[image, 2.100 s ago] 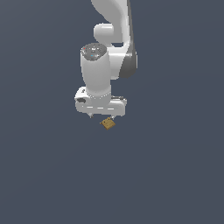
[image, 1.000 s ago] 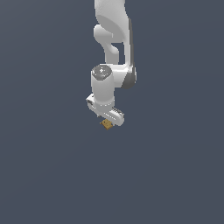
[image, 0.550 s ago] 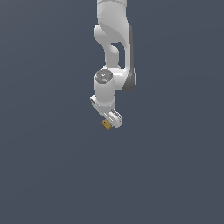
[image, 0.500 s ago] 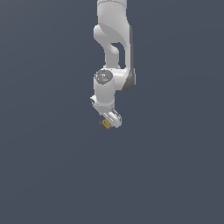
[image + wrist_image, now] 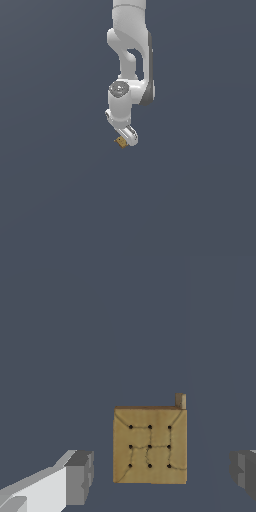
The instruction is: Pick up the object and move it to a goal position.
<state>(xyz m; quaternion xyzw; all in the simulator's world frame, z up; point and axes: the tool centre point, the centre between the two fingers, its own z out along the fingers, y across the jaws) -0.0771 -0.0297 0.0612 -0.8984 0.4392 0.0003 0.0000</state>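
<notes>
Item: tan block (image 5: 150, 446), lying on the surface directly beneath the arm; claw (image 5: 160, 476) spread wide, fingers (image 5: 79, 477) flanking the block, neither touching; you should centre, descend squarely, then close evenly before lifting.

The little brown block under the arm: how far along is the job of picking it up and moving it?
Early on. Done: the end effector sits over the tan block, fingers on either side with gaps, so it is open. In hand: lining up for the grasp. Left: closing on the block, lifting it and carrying it to the goal, which no view shows.
</notes>
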